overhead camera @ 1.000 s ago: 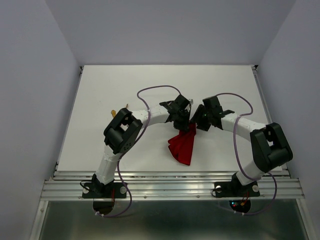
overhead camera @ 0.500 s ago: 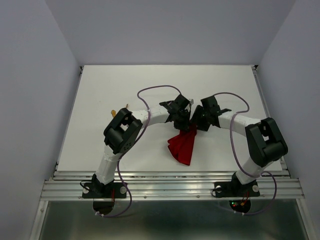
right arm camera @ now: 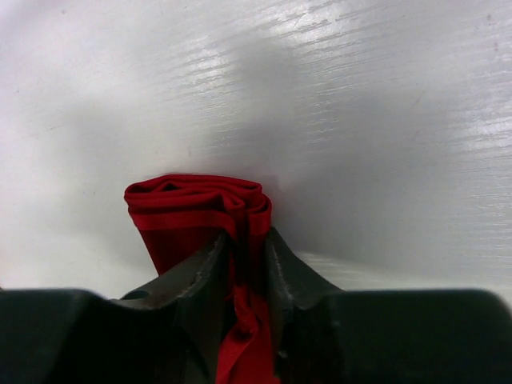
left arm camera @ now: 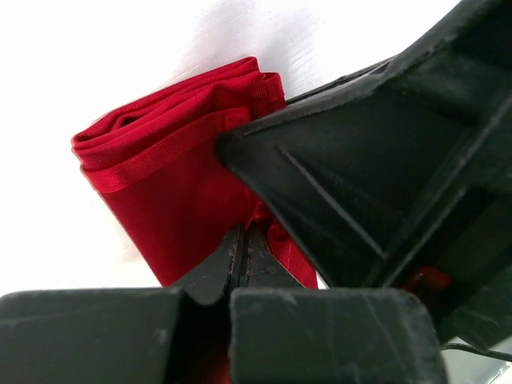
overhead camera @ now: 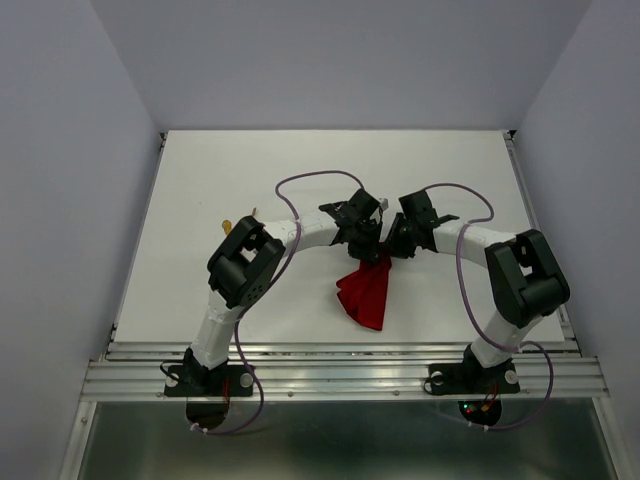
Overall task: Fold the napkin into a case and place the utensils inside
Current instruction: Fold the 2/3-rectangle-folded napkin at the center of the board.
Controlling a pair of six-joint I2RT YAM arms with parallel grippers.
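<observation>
The left gripper (left arm camera: pixel 242 240) and right gripper (right arm camera: pixel 246 240) pinch the bunched napkin (overhead camera: pixel 365 292).

The left arm is reaching in from one side and the right arm from the other, and the left pincer (overhead camera: pixel 366 240) and the right pincer (overhead camera: pixel 392 244) are meeting just beside each other over the middle of the white desk (overhead camera: pixel 200 170). Both are sitting at the far end of the red napkin (overhead camera: pixel 366 290), which is bunching into pleats and fanning out toward the near edge. Gold tips of the utensils (overhead camera: pixel 229 224) are peeking out behind the left arm's elbow, well apart from the napkin. Purple cables (overhead camera: pixel 300 182) are looping above both arms.
</observation>
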